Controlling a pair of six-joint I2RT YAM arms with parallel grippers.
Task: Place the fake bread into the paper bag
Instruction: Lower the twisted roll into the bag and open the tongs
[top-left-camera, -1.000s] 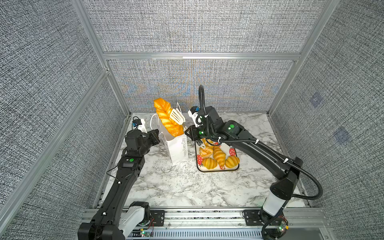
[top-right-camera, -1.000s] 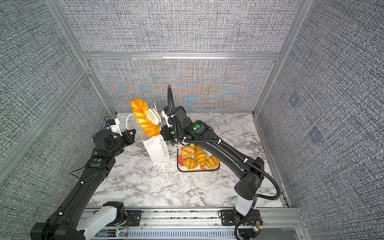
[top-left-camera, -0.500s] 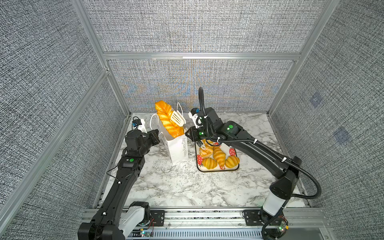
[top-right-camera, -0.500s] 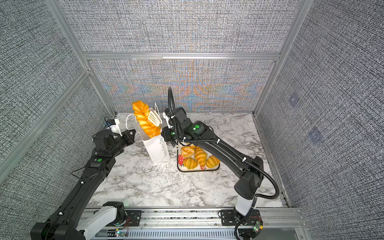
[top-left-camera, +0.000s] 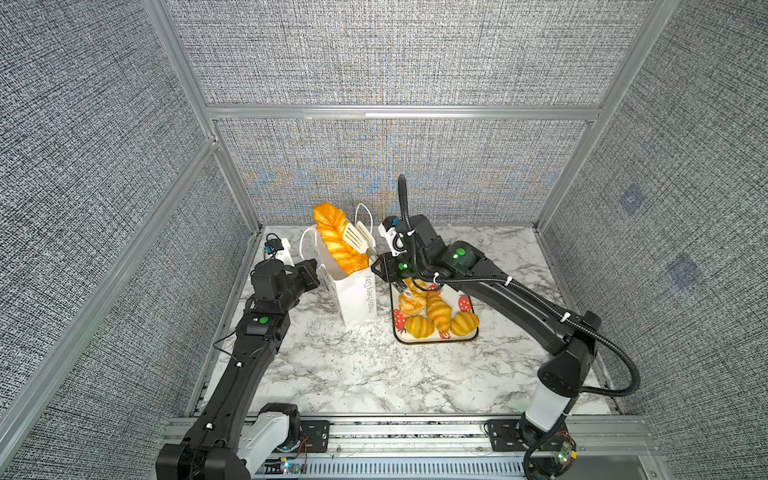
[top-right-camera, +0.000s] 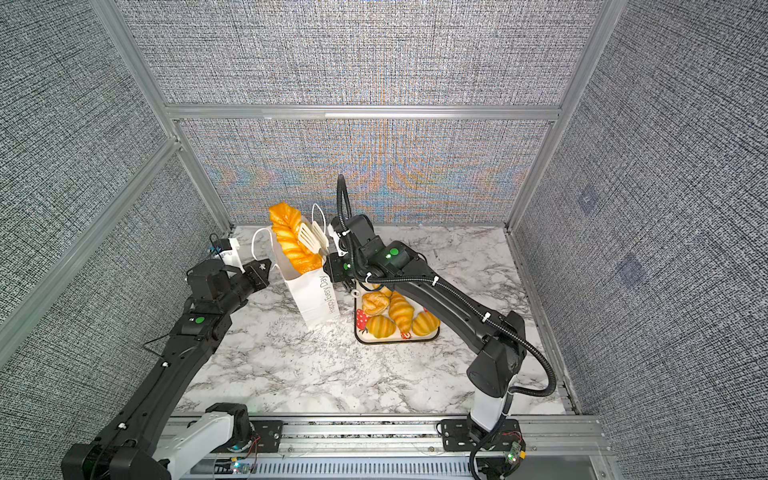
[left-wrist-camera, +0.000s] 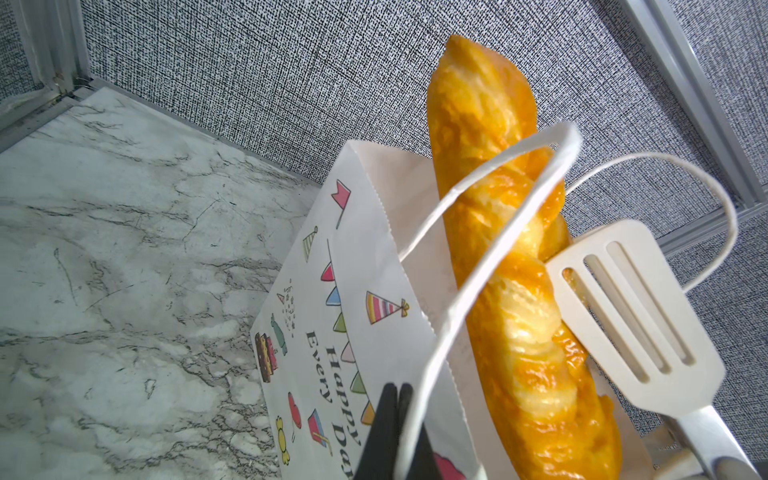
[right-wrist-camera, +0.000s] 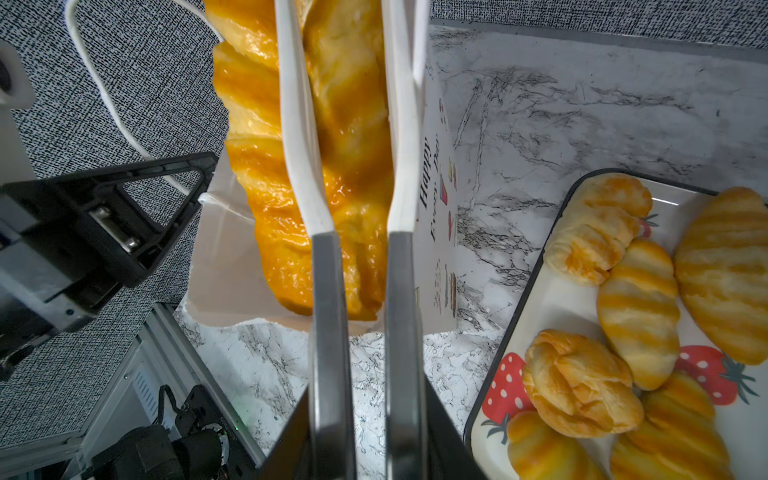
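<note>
Right end effector (top-left-camera: 379, 266) tight around tongs (top-left-camera: 356, 239)

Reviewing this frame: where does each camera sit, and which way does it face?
Top views: high at the front, looking down and back over the table; left arm and right arm show whole, left gripper at the bag, right gripper holding tongs.
Left wrist: low beside the bag, facing up along the loaf; its shut fingertips show.
Right wrist: faces along the tongs to the loaf, tray alongside; its own gripper and the left gripper show.
Shared: every view shows bag, loaf, tongs.
</note>
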